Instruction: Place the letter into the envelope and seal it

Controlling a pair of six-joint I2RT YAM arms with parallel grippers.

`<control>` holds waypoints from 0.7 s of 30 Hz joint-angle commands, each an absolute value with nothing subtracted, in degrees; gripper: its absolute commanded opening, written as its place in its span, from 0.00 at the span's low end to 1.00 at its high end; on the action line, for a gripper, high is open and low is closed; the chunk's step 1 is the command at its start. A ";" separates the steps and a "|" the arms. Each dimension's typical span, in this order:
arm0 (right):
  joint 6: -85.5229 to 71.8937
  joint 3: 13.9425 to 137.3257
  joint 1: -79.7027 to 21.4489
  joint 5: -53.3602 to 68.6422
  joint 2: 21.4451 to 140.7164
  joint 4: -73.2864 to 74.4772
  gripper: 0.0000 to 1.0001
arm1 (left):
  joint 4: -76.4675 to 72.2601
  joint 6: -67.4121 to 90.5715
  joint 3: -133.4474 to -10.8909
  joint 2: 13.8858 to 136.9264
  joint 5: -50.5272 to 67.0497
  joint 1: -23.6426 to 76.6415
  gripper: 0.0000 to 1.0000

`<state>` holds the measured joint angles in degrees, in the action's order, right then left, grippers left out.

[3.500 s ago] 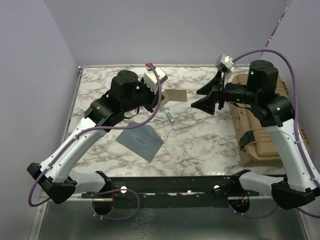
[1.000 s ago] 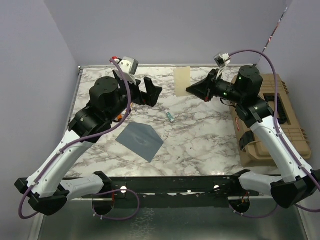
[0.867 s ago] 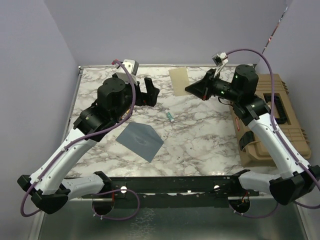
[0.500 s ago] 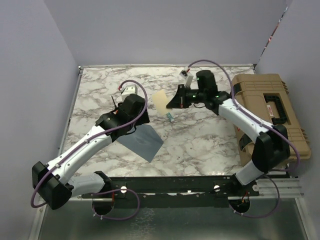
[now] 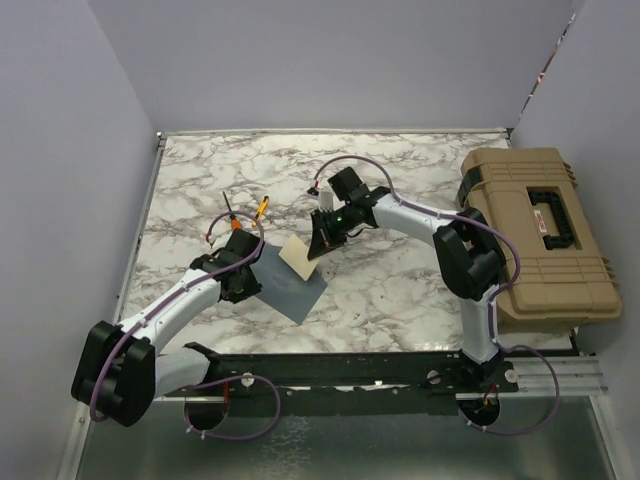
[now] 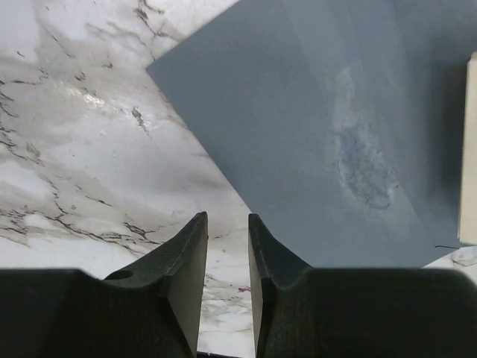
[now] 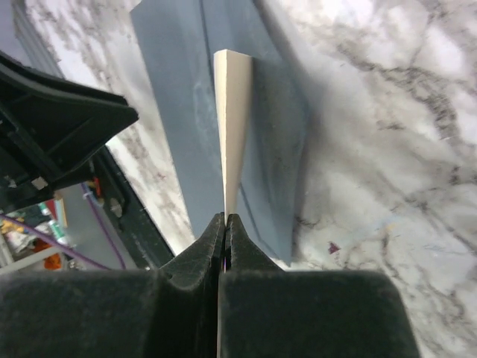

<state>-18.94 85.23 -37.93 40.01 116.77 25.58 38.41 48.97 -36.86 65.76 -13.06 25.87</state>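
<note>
A marble-patterned table (image 5: pixel 420 290) seen from above, with a tan hard case (image 5: pixel 540 230) along its right side.

Near the table's middle-left lies the envelope (image 5: pixel 292 288), flat and grey-blue. Its long axis runs diagonally from far left to near right. A pale smudge shows on its face. Which edge carries the opening cannot be made out.

The letter (image 5: pixel 296 253), a cream card, is not on the table. It is pinched at one end in the right gripper (image 5: pixel 316 243), whose fingers are clamped tight on it. The right wrist view shows the card edge-on, standing over the envelope and running along its length. From above, the card hangs just over the envelope's far long edge, reaching left and near from the claw.

The left gripper (image 5: pixel 245 284) sits low at the envelope's near long edge. Its fingers stand a narrow gap apart with only marble between them, and their tips are right at the paper's edge.

The judgement: the right arm has the letter, and the left is placed to pin or lift the envelope.
</note>
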 commanded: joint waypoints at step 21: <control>-21.96 89.91 -43.86 21.74 122.44 32.81 0.01 | 28.57 50.45 -29.23 71.94 -2.77 23.30 0.25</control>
